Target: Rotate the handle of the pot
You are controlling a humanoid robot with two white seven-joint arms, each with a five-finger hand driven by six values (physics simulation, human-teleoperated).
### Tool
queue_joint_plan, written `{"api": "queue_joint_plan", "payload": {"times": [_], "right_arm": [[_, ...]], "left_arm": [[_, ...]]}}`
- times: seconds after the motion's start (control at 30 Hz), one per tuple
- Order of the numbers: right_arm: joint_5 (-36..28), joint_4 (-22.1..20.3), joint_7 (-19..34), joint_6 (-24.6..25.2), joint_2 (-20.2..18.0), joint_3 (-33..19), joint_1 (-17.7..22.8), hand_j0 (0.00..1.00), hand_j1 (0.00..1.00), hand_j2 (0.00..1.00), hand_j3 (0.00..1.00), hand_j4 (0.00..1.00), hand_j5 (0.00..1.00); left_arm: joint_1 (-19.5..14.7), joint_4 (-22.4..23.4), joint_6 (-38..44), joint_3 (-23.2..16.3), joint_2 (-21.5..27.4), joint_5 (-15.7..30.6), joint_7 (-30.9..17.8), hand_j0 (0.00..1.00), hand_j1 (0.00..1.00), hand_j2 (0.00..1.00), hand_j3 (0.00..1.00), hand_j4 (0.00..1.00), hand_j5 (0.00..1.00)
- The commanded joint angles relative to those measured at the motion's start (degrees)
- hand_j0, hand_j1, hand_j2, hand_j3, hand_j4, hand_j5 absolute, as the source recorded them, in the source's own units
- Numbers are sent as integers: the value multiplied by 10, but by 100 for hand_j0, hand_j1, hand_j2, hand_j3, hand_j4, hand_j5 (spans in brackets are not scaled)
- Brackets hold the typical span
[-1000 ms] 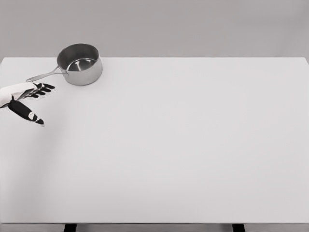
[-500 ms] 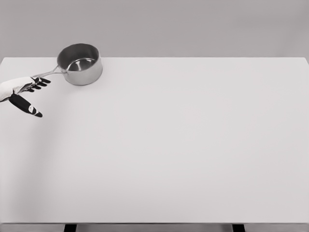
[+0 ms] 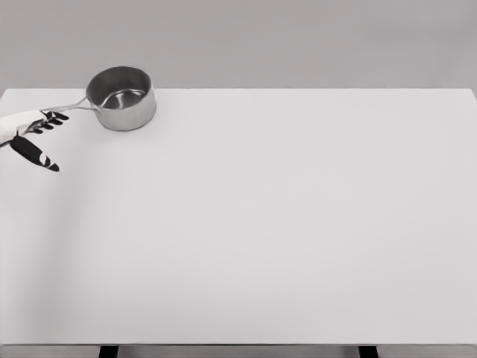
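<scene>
One hand is in view, my left hand (image 3: 31,134), at the far left edge of the table (image 3: 283,224); my right arm does not show. Its fingers (image 3: 51,120) are spread and hold nothing, their dark tips at the outer end of the handle (image 3: 73,107), touching it or just short of it, I cannot tell which, while the thumb (image 3: 33,153) hangs apart on my near side. Just beyond the fingertips, up and to the right, stands the pot (image 3: 121,98), upright near the table's back edge. To turn the handle well, I judge I should push near its tip, sideways and level, so the pot pivots rather than slides or tips.
</scene>
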Motion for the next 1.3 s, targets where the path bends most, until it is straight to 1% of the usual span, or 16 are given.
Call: {"api": "queue_joint_plan", "payload": {"times": [0.0,0.07,0.13,0.2,0.23,0.47,0.6,0.77,0.87,0.97,1.17,1.27], "right_arm": [[0,0,0,0,0,0,0,100,100,100,100,100,100],[0,1,0,0,0,0,0,100,100,100,100,100,100],[0,1,0,0,0,0,0,100,100,100,100,100,100],[0,1,0,0,0,0,0,100,100,100,100,100,100],[0,1,0,0,0,0,0,100,100,100,100,100,100],[0,1,0,0,0,0,0,100,100,100,100,100,100],[0,0,0,0,0,0,0,100,100,100,100,100,100],[0,1,0,0,0,0,0,100,100,100,100,100,100],[0,1,0,0,0,0,0,100,100,100,100,100,100],[0,0,0,0,0,0,0,100,100,100,100,100,100],[0,1,0,0,0,0,0,100,100,100,100,100,100],[0,0,0,0,0,0,0,100,100,100,100,100,100]], "left_arm": [[-1,21,-1,0,-8,-14,0,100,100,100,100,100,100],[-3,26,-1,0,-8,-15,0,100,100,100,100,100,100],[-7,33,-1,0,-10,-26,0,100,100,100,100,100,100],[-13,47,-2,0,-18,-28,0,100,100,100,100,100,100],[-18,54,-2,1,-22,-39,0,100,100,100,100,100,100],[-28,73,-4,1,-33,-57,0,100,100,100,100,100,100],[-37,93,-5,0,-41,-63,0,100,100,100,100,100,100],[-50,114,-6,2,-55,-81,0,100,100,100,100,100,100],[-57,118,-6,3,-59,-82,0,100,100,100,100,100,100],[-63,134,-7,5,-66,-95,0,100,100,100,100,100,100],[-75,151,-6,5,-68,-103,0,100,100,100,100,100,100],[-76,151,-6,4,-69,-103,0,100,100,100,100,100,100]]}}
